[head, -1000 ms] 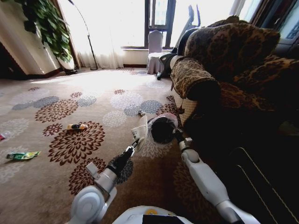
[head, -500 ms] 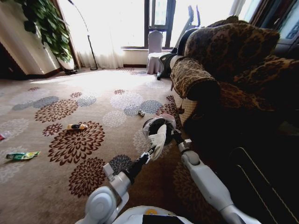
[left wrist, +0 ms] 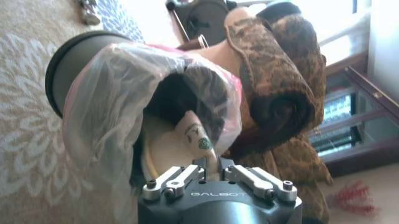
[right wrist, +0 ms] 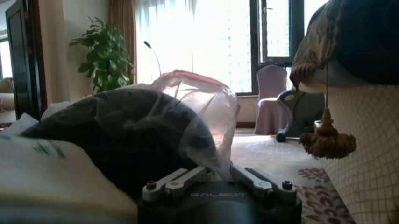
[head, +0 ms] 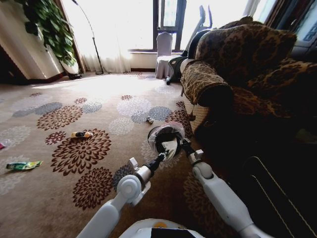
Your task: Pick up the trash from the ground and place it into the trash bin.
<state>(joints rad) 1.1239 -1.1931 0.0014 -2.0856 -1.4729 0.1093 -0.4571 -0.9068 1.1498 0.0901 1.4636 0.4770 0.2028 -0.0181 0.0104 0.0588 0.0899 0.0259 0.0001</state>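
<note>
The trash bin, small, dark and lined with a whitish bag, hangs tilted above the carpet with its mouth toward me. My right gripper is shut on its bagged rim. My left gripper is opening to let go of a white plastic bottle with a green mark, and the bottle pokes into the bin's mouth. More trash lies on the carpet to the left: a yellow-orange wrapper, a green wrapper and a small can.
A patterned armchair stands close on the right, with a tassel hanging from its arm. A plant and a floor lamp stand at the back left, and a covered chair by the window. Open carpet lies to the left.
My left arm has swung right and forward, carrying the white bottle from beside the bin into its mouth. The right arm and the bin have barely moved.
</note>
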